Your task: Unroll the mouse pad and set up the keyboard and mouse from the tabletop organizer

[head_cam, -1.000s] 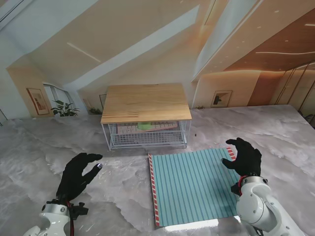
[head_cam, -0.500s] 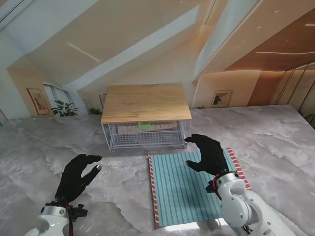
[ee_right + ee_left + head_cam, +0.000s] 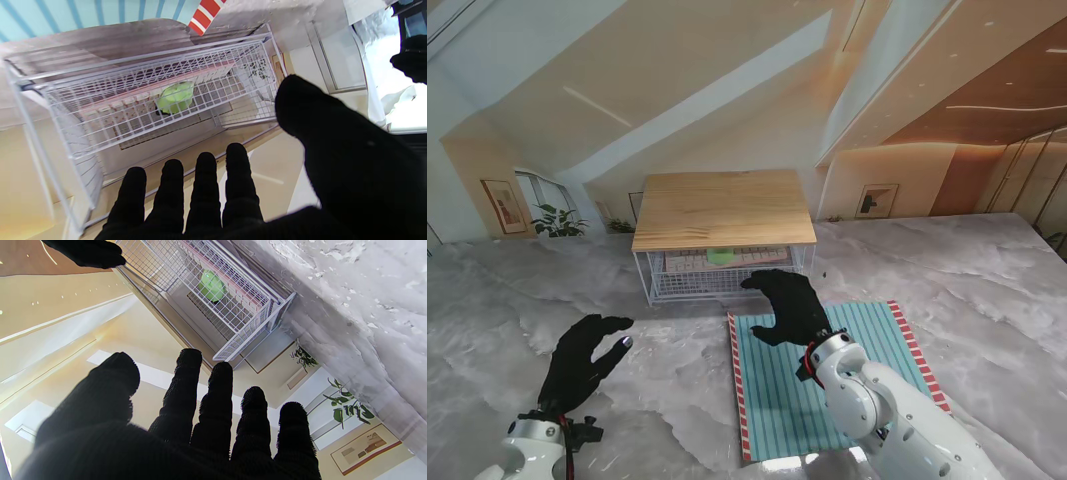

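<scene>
The mouse pad (image 3: 867, 345), teal-striped with red-and-white ends, lies unrolled flat on the table in front of the organizer (image 3: 724, 205), a wood-topped stand over a white wire basket (image 3: 727, 280). Inside the basket a pink keyboard (image 3: 689, 263) carries a green mouse (image 3: 720, 256) on top; both wrist views show that mouse (image 3: 212, 285) (image 3: 175, 96) through the mesh. My right hand (image 3: 789, 302) hovers open over the pad's far left corner, fingers toward the basket front. My left hand (image 3: 584, 355) is open above the bare table on the left, holding nothing.
The grey marbled table top (image 3: 987, 270) spreads around the pad and organizer. The basket's wire front wall (image 3: 150, 76) stands between my right hand and the keyboard. Walls with a framed picture and a plant lie behind.
My right hand has swept leftward from the pad's far right corner across the pad to the basket front. The left hand has barely moved.
</scene>
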Controlling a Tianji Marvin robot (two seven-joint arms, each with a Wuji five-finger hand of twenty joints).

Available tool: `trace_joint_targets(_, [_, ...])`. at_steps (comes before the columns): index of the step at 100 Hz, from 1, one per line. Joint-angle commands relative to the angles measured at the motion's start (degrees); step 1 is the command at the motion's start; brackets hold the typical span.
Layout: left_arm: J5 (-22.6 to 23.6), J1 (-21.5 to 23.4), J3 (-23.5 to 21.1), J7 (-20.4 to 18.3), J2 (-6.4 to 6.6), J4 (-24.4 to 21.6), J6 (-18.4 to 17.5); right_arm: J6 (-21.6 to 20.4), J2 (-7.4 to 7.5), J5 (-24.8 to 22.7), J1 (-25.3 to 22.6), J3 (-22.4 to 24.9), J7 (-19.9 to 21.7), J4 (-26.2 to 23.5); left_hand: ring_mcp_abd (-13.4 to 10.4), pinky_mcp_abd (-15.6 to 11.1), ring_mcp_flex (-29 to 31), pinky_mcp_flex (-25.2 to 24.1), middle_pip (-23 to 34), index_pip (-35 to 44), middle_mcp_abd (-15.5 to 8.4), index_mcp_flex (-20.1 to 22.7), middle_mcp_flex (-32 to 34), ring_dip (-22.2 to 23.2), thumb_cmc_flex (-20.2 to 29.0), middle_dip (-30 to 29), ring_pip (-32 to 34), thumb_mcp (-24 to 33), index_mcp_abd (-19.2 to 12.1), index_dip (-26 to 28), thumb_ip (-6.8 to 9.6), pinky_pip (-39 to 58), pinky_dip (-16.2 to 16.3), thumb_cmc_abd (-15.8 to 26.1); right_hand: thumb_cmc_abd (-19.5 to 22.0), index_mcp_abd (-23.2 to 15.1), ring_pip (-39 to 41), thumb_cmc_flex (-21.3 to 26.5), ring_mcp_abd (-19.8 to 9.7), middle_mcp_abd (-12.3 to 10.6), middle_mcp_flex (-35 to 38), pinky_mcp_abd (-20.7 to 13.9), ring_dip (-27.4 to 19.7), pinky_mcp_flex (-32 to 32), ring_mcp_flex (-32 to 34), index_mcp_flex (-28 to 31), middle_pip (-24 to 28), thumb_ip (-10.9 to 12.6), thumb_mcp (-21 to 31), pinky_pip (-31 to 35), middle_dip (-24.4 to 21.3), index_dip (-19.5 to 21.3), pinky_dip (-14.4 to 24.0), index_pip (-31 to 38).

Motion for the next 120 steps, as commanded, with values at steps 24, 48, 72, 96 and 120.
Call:
trace_joint_targets(24, [-0.50,-0.01,0.77,-1.58,-0.08,-0.31,0.13,2.73,-2.72,1.16,8.64,-7.27,-0.49,6.34,-1.81,-1.52,-1.93,-0.43,-0.52,-0.82,-0.11,-0.82,-1.93,0.06,0.31,-0.75,-0.70,-1.26,-0.26,-0.57,1.32,-1.38,0.19,0.18,-1.25,1.58,-1.10,-0.25,-3.16,-0.28,-0.70,-3.09,-0.59,-0.29,-0.13,-1.43,0.28,-0.75,1.73,-2.35,0.86,-1.43,-3.66,-0.19])
trace_joint_targets(48, [-0.84,-0.12,0.99,-2.26,0.02,-0.32,0.50,4.76,-4.26,3.35,14.51,-11.74,0.02,10.99,-1.75,-1.63,-1.93,-0.51,-0.54,-0.83,-0.02,-0.88,-1.95,0.08,0.34,-0.77,-0.79,-1.27,-0.23,-0.59,1.33,-1.79,0.23,0.18,-1.03,1.80,-1.15,-0.26,-2.91,-0.06,-0.61,-3.08,-0.62,-0.15,-0.04,-1.24,0.10,-0.68,1.97,-2.32,0.75,-1.64,-4.61,-0.23])
trace_joint_targets(72, [-0.95,-0.46,0.95,-2.40,0.03,-0.18,0.43,5.41,-5.85,5.74,19.97,-15.79,1.27,15.95,-1.88,-1.59,-1.91,-0.47,-0.52,-0.80,-0.12,-0.86,-1.91,0.13,0.26,-0.77,-0.78,-1.35,-0.25,-0.58,1.31,-2.03,0.40,0.29,-1.05,1.93,-0.66,-0.18,-2.83,0.08,-0.59,-3.04,-0.37,-0.08,-0.06,-1.05,0.46,-0.63,2.20,-1.76,0.92,-1.75,-5.14,-0.19])
trace_joint_targets(96, [-1.16,-0.59,0.89,-2.34,-0.02,-0.14,0.75,5.48,-7.58,7.85,24.30,-19.21,1.91,20.95,-1.84,-1.62,-1.90,-0.46,-0.49,-0.73,-0.03,-0.79,-1.87,0.14,0.24,-0.76,-0.77,-1.39,-0.26,-0.57,1.31,-2.16,0.57,0.24,-1.00,1.97,-0.06,-0.03,-2.77,0.06,-0.57,-2.99,-0.07,-0.05,-0.05,-0.89,1.04,-0.58,2.51,-0.96,1.17,-1.76,-5.54,-0.03])
trace_joint_targets(120, [-1.29,-0.62,0.69,-2.40,-0.04,-0.24,1.19,5.87,-9.15,8.98,27.12,-21.54,1.40,25.15,-1.80,-1.64,-1.92,-0.47,-0.53,-0.72,0.00,-0.77,-1.88,0.15,0.26,-0.77,-0.79,-1.39,-0.23,-0.58,1.29,-2.31,0.72,0.24,-1.48,1.99,1.59,0.32,-2.69,0.22,-0.61,-2.77,0.77,0.04,-0.07,-0.33,2.63,-0.71,3.03,1.02,1.83,-1.61,-5.87,0.37])
